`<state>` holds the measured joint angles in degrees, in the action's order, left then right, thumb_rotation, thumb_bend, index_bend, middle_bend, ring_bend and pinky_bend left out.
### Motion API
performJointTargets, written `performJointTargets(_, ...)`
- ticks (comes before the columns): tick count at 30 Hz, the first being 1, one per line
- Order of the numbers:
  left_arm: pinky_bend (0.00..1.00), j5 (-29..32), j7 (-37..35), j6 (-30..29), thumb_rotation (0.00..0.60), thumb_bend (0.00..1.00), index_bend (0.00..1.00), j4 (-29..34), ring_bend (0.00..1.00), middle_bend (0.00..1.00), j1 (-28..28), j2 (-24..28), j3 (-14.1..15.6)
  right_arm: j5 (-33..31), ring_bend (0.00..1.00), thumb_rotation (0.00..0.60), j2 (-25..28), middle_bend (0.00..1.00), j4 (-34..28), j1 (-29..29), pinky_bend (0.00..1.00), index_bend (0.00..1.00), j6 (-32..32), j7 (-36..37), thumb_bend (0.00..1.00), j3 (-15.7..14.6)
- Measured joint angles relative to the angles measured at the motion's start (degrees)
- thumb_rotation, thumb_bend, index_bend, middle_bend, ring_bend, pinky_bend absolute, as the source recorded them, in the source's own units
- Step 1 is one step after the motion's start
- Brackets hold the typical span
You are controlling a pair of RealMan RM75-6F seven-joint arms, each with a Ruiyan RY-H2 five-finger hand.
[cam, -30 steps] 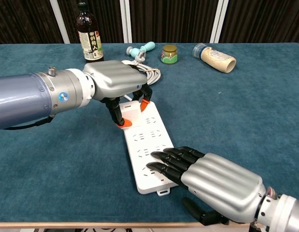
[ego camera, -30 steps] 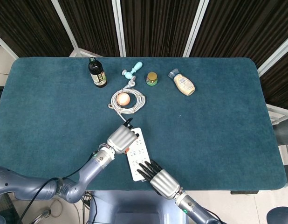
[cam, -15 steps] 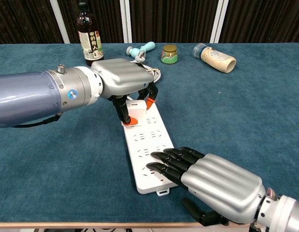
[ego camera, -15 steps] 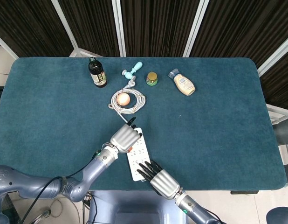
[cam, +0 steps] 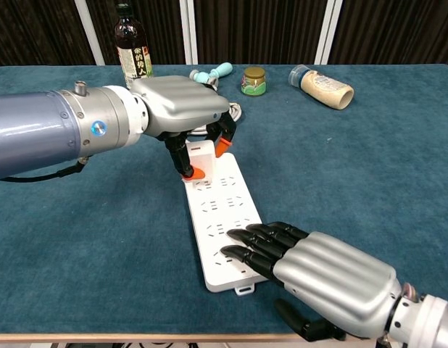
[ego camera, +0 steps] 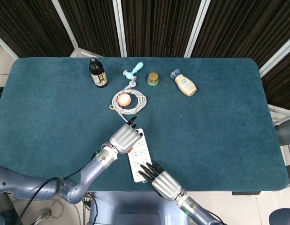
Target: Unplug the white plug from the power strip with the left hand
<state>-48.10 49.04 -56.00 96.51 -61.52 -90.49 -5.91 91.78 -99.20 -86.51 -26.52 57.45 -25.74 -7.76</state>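
Note:
The white power strip (cam: 222, 221) (ego camera: 140, 157) lies lengthwise on the teal table. At its far end stands the white plug (cam: 203, 154). My left hand (cam: 182, 109) (ego camera: 123, 137) reaches over the plug and pinches it between orange-tipped fingertips (cam: 222, 142), with the thumb on the plug's left side. Whether the plug's base has left the socket cannot be told. A grey cable coil (ego camera: 129, 101) lies beyond the strip. My right hand (cam: 322, 275) (ego camera: 161, 178) lies palm down, and its dark fingers (cam: 256, 243) rest stretched out on the strip's near end.
Along the far edge stand a dark sauce bottle (ego camera: 98, 73), a teal handled tool (ego camera: 133, 71), a small jar (ego camera: 153, 78) and a lying squeeze bottle (ego camera: 184, 83). An orange ball (ego camera: 124, 99) sits inside the cable coil. The table's near edge runs just behind my right hand.
My left hand has closed around the white plug and risen a little with it, shifting towards the strip's far end. The right hand has stayed on the strip.

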Motion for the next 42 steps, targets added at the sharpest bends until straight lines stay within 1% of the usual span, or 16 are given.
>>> performJointTargets(4, 0.07, 0.0, -0.5, -0.4, 0.6, 0.37, 0.72, 0.5, 0.29, 0.8, -0.1, 0.2, -0.7, 0.0, 0.02, 0.6, 0.2, 0.01, -0.3, 0.1, 0.07, 0.04, 0.2, -0.1, 0.71, 0.1)
performJointTargets(11, 0.07, -0.4, -1.6, -1.8, 0.6, 0.37, 0.72, 1.9, 0.29, 0.8, -0.6, 1.3, -3.0, 0.1, 0.02, 0.6, 0.5, 0.01, -0.9, 0.0, 0.07, 0.04, 0.5, -0.7, 0.71, 0.6)
performJointTargets(17, 0.07, -1.0, -2.3, -3.3, 0.6, 0.37, 0.72, 2.2, 0.29, 0.8, 0.0, 2.8, -3.3, 0.3, 0.02, 0.6, 0.6, 0.01, -1.2, 0.1, 0.07, 0.04, 2.3, -1.2, 0.71, 2.0)
performJointTargets(20, 0.07, -1.5, -2.8, -3.8, 0.6, 0.37, 0.72, 2.1, 0.29, 0.8, 0.7, 3.5, -2.7, 0.5, 0.02, 0.6, 0.8, 0.01, -1.4, 0.2, 0.07, 0.04, 4.1, -1.6, 0.7, 3.4)
performJointTargets(25, 0.07, -2.4, -3.9, -4.5, 0.6, 0.37, 0.72, 1.0, 0.29, 0.79, 2.4, 4.6, -1.2, 0.5, 0.02, 0.6, 1.7, 0.01, -2.9, 0.3, 0.07, 0.04, 7.9, -2.5, 0.61, 7.1)
performJointTargets(28, 0.07, -2.8, -5.2, -4.8, 0.6, 0.37, 0.72, -0.2, 0.29, 0.79, 3.6, 5.0, -0.3, 0.2, 0.02, 0.6, 3.0, 0.01, -4.6, 0.4, 0.07, 0.04, 9.9, -2.7, 0.61, 9.6)
performJointTargets(31, 0.07, -3.2, -6.2, -5.0, 0.6, 0.37, 0.72, -1.7, 0.29, 0.79, 4.8, 5.4, 0.7, -0.4, 0.02, 0.6, 4.7, 0.01, -6.4, 0.7, 0.07, 0.04, 11.7, -2.6, 0.61, 11.4)
performJointTargets(34, 0.07, -3.2, -7.2, -5.0, 0.6, 0.37, 0.69, -3.2, 0.29, 0.77, 6.1, 5.5, 1.7, -0.9, 0.02, 0.6, 6.6, 0.01, -7.6, 1.0, 0.07, 0.04, 12.7, -2.3, 0.61, 12.2)
performJointTargets(38, 0.07, -2.7, -8.0, -4.7, 0.6, 0.36, 0.62, -5.6, 0.29, 0.71, 7.4, 5.3, 3.0, -1.6, 0.02, 0.6, 8.9, 0.01, -8.5, 1.6, 0.07, 0.04, 13.5, -1.9, 0.61, 12.6)
performJointTargets(42, 0.07, -1.8, -8.5, -4.4, 0.6, 0.32, 0.55, -7.8, 0.29, 0.61, 8.6, 4.7, 3.7, -2.0, 0.02, 0.6, 10.8, 0.01, -9.2, 2.4, 0.06, 0.04, 14.5, -1.4, 0.61, 12.6)
